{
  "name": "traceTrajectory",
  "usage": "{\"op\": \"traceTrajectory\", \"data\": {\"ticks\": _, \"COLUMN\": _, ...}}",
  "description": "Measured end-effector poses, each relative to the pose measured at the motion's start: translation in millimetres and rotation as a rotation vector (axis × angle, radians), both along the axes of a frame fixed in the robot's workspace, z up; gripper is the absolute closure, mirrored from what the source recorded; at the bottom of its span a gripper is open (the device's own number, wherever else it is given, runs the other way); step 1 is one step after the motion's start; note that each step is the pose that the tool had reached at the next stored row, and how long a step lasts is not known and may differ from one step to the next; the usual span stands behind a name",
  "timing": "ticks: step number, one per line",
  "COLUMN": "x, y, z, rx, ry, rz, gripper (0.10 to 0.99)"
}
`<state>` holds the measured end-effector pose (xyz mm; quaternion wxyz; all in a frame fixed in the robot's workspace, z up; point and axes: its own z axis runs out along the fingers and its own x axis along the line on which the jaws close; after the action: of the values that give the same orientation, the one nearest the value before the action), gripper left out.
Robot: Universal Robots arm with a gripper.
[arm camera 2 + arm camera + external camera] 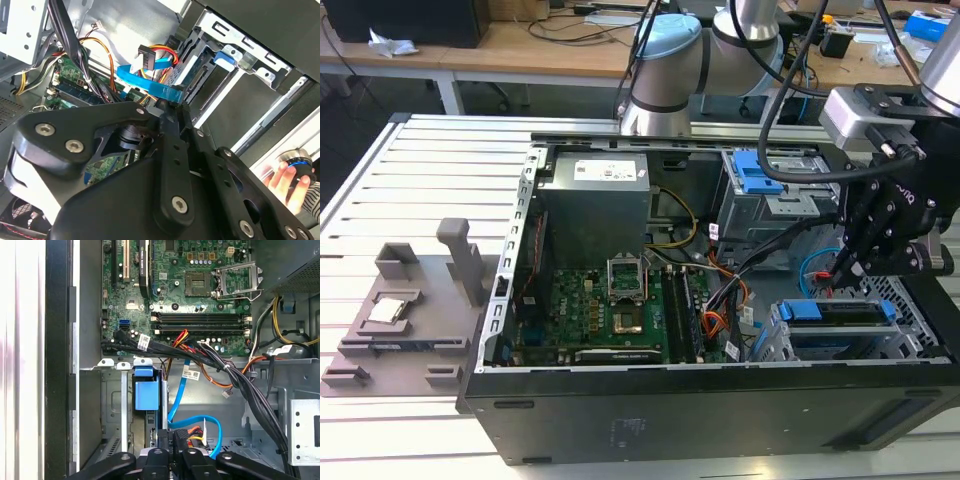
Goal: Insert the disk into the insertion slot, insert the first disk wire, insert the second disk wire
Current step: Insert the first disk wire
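Note:
The disk (835, 318), grey in its blue carrier (146, 392), lies inside the insertion slot (910, 300), the silver perforated cage at the exterior view's right. My gripper (840, 272) hangs just above the cage's inner end. In the second wrist view its fingers (172, 102) are pressed together on the end of the first disk wire (150, 82), a light-blue flat cable. That cable loops beside the gripper (170, 437) in the first wrist view (207, 421). The second disk wire (192, 431), red-orange, lies right next to the fingers, and its dark plug end (145, 52) hangs free.
Thick black cables (240, 380) cross between the motherboard (610, 310) and the cage. A taller grey cage with a blue latch (760, 175) stands behind, with the power supply (595, 195) at the back. A grey fixture (410, 310) lies outside the case. A person's hand (290, 182) holds a knob.

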<state>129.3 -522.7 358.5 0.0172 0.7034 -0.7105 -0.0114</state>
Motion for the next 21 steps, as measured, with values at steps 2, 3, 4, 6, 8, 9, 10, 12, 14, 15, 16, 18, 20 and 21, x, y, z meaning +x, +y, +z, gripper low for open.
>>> {"op": "traceTrajectory", "data": {"ticks": 2, "x": 0.0, "y": 0.0, "z": 0.0, "rx": 0.000, "ry": 0.0000, "rz": 0.000, "gripper": 0.922}}
{"op": "traceTrajectory", "data": {"ticks": 3, "x": 0.0, "y": 0.0, "z": 0.0, "rx": 0.000, "ry": 0.0000, "rz": 0.000, "gripper": 0.922}}
{"op": "traceTrajectory", "data": {"ticks": 4, "x": 0.0, "y": 0.0, "z": 0.0, "rx": 0.000, "ry": 0.0000, "rz": 0.000, "gripper": 0.922}}
{"op": "traceTrajectory", "data": {"ticks": 6, "x": 0.0, "y": 0.0, "z": 0.0, "rx": 0.000, "ry": 0.0000, "rz": 0.000, "gripper": 0.922}}
{"op": "traceTrajectory", "data": {"ticks": 8, "x": 0.0, "y": -0.6, "z": -0.3, "rx": 0.000, "ry": 0.0000, "rz": 0.000, "gripper": 0.922}}
{"op": "traceTrajectory", "data": {"ticks": 9, "x": 0.0, "y": -2.2, "z": 0.0, "rx": 0.000, "ry": 0.0000, "rz": 0.000, "gripper": 0.922}}
{"op": "traceTrajectory", "data": {"ticks": 10, "x": 0.0, "y": -4.2, "z": -0.1, "rx": 0.000, "ry": 0.0000, "rz": 0.000, "gripper": 0.922}}
{"op": "traceTrajectory", "data": {"ticks": 12, "x": 0.0, "y": -9.4, "z": -0.1, "rx": 0.000, "ry": 0.0000, "rz": 0.000, "gripper": 0.922}}
{"op": "traceTrajectory", "data": {"ticks": 14, "x": 0.0, "y": -14.3, "z": -0.1, "rx": 0.000, "ry": 0.0000, "rz": 0.000, "gripper": 0.922}}
{"op": "traceTrajectory", "data": {"ticks": 15, "x": 0.0, "y": -16.4, "z": 0.0, "rx": 0.000, "ry": 0.0000, "rz": 0.000, "gripper": 0.922}}
{"op": "traceTrajectory", "data": {"ticks": 16, "x": 0.0, "y": -19.8, "z": -0.1, "rx": 0.000, "ry": 0.0000, "rz": 0.000, "gripper": 0.922}}
{"op": "traceTrajectory", "data": {"ticks": 18, "x": 0.0, "y": -23.0, "z": -0.1, "rx": 0.000, "ry": 0.0000, "rz": 0.000, "gripper": 0.922}}
{"op": "traceTrajectory", "data": {"ticks": 20, "x": 0.0, "y": -28.7, "z": -0.1, "rx": 0.000, "ry": 0.0000, "rz": 0.000, "gripper": 0.922}}
{"op": "traceTrajectory", "data": {"ticks": 21, "x": 0.0, "y": -31.5, "z": -0.1, "rx": 0.000, "ry": 0.0000, "rz": 0.000, "gripper": 0.922}}
